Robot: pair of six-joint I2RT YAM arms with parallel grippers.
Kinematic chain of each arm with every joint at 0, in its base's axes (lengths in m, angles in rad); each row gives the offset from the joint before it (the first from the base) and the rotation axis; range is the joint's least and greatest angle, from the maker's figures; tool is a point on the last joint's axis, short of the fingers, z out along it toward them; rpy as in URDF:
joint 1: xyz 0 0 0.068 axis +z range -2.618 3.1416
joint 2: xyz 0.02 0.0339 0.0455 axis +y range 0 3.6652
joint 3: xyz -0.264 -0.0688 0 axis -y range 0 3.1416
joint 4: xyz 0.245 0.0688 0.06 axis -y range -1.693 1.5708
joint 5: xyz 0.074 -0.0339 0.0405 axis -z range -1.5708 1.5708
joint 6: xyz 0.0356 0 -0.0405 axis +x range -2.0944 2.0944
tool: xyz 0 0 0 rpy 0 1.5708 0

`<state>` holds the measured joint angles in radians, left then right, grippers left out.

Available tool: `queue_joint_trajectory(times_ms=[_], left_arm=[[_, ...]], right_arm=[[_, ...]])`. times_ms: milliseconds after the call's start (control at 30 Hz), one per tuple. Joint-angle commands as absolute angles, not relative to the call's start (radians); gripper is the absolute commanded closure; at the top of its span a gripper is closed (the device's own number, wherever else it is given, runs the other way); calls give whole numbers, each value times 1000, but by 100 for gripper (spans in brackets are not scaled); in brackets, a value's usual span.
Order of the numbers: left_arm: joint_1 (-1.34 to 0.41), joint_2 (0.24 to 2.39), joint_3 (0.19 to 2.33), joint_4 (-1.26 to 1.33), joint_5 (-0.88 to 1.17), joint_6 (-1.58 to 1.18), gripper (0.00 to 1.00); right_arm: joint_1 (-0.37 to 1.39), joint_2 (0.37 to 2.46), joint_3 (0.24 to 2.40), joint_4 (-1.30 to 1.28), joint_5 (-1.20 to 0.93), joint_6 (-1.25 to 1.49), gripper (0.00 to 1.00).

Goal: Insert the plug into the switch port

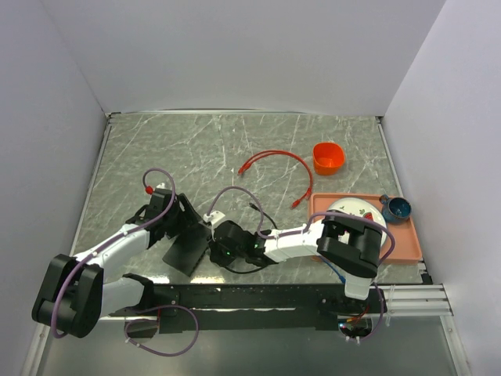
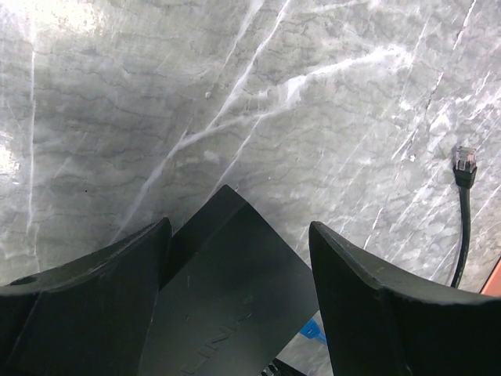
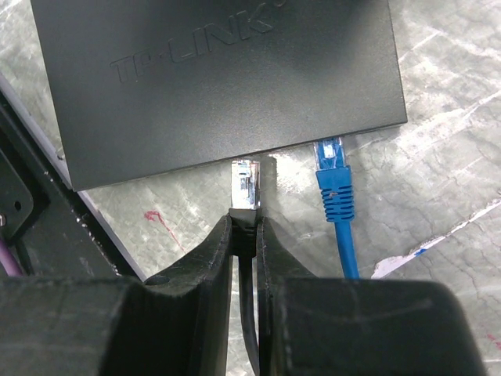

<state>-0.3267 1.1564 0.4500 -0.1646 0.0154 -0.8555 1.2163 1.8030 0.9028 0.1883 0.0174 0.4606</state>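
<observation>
Right gripper point(image 3: 244, 227) pinches the plug point(image 3: 245, 184), tip just short of the switch point(image 3: 219, 78) edge beside the blue cable point(image 3: 337, 196); port hidden underneath. Left gripper point(image 2: 239, 229) straddles the switch corner, jaws wide.

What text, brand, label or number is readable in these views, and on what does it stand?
"TP-LINK": embossed on the thin matte-black rectangular box, right wrist view.
"LIN": the same embossing in the left wrist view, partly cut off, the rest unreadable.
No text visible on the clear plug or the blue cable.
</observation>
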Motion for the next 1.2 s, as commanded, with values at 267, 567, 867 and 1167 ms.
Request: queue_joint_trajectory(times_ms=[267, 567, 867, 1167], left_arm=[[-330, 1192, 402, -210, 69, -873, 22], [-330, 1192, 399, -199, 84, -868, 22], [-330, 1178, 393, -187, 117, -870, 23], [-331, 1181, 364, -170, 149, -874, 28]], right_arm=[[1218, 1802, 902, 187, 149, 499, 100], [1218, 1832, 946, 118, 193, 506, 100], [1220, 1868, 1002, 58, 215, 511, 100], [1218, 1861, 997, 104, 239, 520, 100]])
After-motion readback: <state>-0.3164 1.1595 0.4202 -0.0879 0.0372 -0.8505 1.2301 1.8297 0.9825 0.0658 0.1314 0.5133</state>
